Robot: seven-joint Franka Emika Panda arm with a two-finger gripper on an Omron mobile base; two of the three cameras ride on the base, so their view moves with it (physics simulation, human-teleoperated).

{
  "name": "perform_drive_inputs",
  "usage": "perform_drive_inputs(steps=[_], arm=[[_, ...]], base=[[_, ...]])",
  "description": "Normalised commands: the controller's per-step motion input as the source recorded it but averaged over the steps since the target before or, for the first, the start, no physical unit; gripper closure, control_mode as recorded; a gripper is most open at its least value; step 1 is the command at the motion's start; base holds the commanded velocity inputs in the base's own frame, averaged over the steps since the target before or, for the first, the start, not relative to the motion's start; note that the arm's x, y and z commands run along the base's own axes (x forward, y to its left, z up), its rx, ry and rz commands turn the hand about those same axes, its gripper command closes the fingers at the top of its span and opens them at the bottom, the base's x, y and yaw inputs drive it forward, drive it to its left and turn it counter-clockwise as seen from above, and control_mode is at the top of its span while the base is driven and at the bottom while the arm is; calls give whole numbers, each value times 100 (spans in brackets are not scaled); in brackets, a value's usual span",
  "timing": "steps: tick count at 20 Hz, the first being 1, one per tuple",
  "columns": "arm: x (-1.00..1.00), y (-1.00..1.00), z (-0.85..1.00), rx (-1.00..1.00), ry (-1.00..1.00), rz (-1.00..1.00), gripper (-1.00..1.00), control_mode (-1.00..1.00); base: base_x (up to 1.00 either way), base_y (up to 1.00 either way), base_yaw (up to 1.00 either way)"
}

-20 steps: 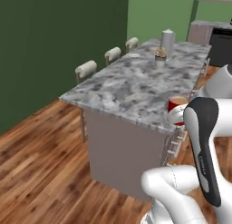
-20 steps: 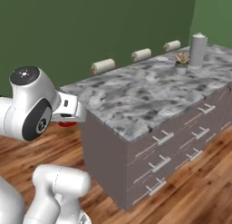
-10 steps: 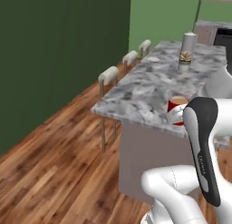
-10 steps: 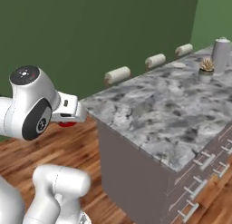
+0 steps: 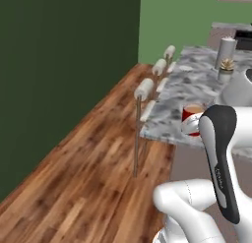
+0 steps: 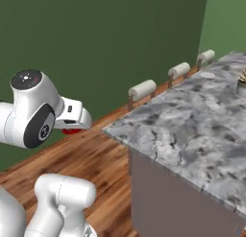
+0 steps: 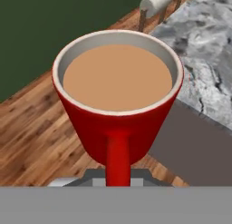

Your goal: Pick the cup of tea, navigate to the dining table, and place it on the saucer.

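The cup of tea (image 7: 118,109) is a small red mug full of brown liquid, and it hangs upright in front of my hand. My gripper (image 7: 118,175) is shut on its side handle. From the left base view the cup of tea (image 5: 193,118) shows beside my upper arm, level with the near corner of the dining table (image 5: 197,84). In the right base view only its red bottom (image 6: 72,131) peeks out under the gripper (image 6: 73,120), well left of the dining table (image 6: 192,130). A pale flat round spot (image 6: 207,75) far back on the marbled top may be the saucer.
Three stools with pale roll-shaped backs (image 5: 144,88) (image 6: 142,89) line the table's far side. A tall grey cylinder (image 5: 226,51) and a potted succulent (image 5: 226,67) stand at the table's far end. Wooden floor (image 5: 88,178) runs along a dark green wall.
The whole picture has shifted: the base has driven and turned, so the table slid rightward in both base views and more floor and wall show. The cup stays in the gripper.
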Motion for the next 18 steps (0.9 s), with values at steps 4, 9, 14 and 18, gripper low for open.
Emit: perform_drive_inputs(steps=[4,9,14,18], arm=[[0,0,0,0,0,0,100,100],[0,0,0,0,0,0,100,100],[0,0,0,0,0,0,100,100],[0,0,0,0,0,0,100,100]], base=[[91,100,-30],[80,100,-34],[82,100,-37],[84,100,-40]])
